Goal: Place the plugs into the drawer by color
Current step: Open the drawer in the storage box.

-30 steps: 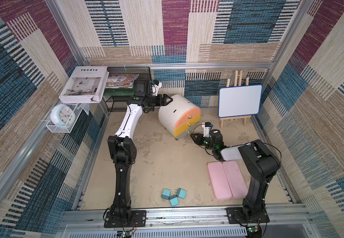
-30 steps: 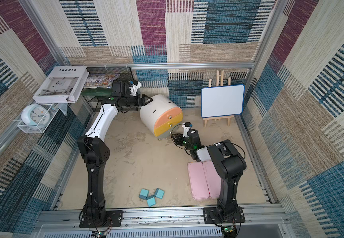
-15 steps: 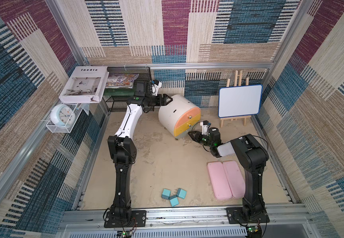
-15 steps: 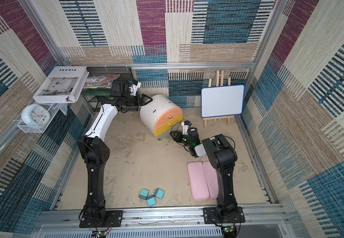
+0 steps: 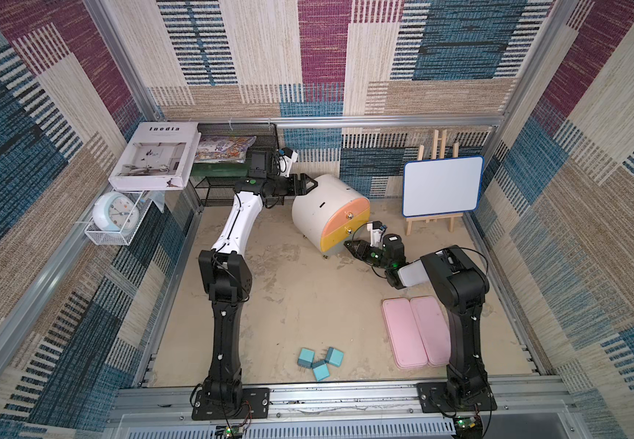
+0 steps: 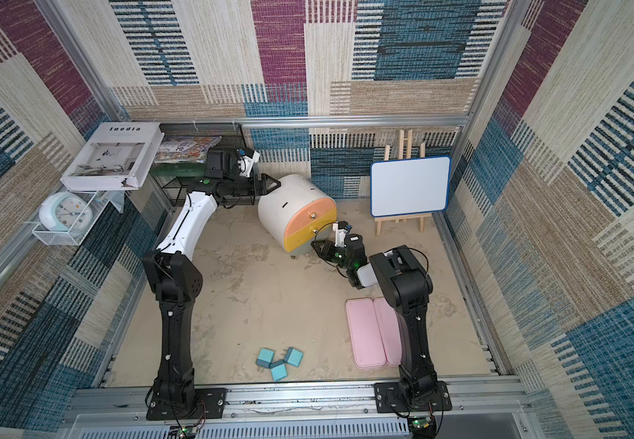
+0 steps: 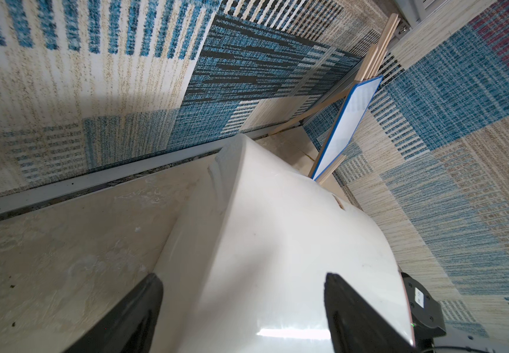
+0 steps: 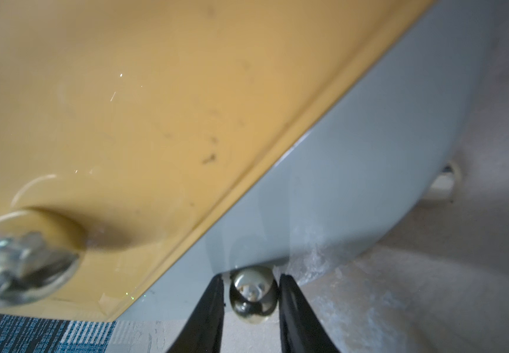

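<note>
The left arm [image 5: 237, 224] reaches far forward, its left gripper [image 5: 309, 185] level with jaws wide apart. The right arm [image 5: 456, 281] is folded low, its right gripper [image 5: 347, 244] with jaws nearly together.

The beige tabletop [image 5: 289, 304] carries the drawer [image 5: 319, 213] far centre, whiteboard easel [image 5: 443, 186] far right, pink cases [image 5: 414, 330] near right, blue plugs [image 5: 321, 371] near centre.

I'm looking down into a staged robot test cell: aluminium framing [image 5: 384, 122] boxes in woven patchwork wall panels [image 5: 323, 57], and both arms [image 5: 224, 323] stand bolted to a rail [image 5: 346, 395] at the edge of the table [image 5: 308, 300].
</note>
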